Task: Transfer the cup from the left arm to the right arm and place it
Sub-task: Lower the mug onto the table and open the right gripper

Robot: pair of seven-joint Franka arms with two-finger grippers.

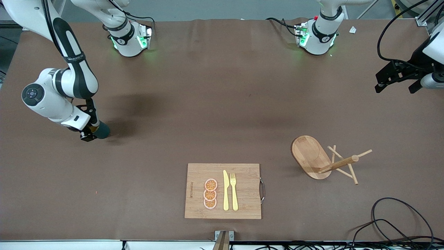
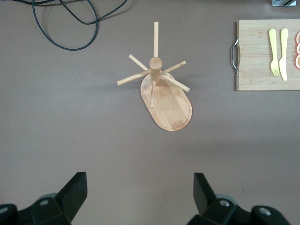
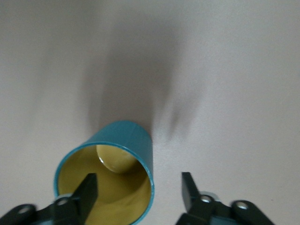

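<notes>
Right end effector, low at the right arm's end of the worktop, straddles the teal cup's rim with 1 finger inside, fingers spread, and could tip it on withdrawing, while the left end effector waits open above the peg rack.

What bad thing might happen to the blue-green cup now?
The right pincer is open astride the cup's rim, with one finger inside and one outside. If it lifts away crookedly, a finger could hook the rim and tip the cup. I cannot tell whether the cup sits flat on the table, so it might wobble or roll. The left pincer waits, open, over the peg rack.
</notes>
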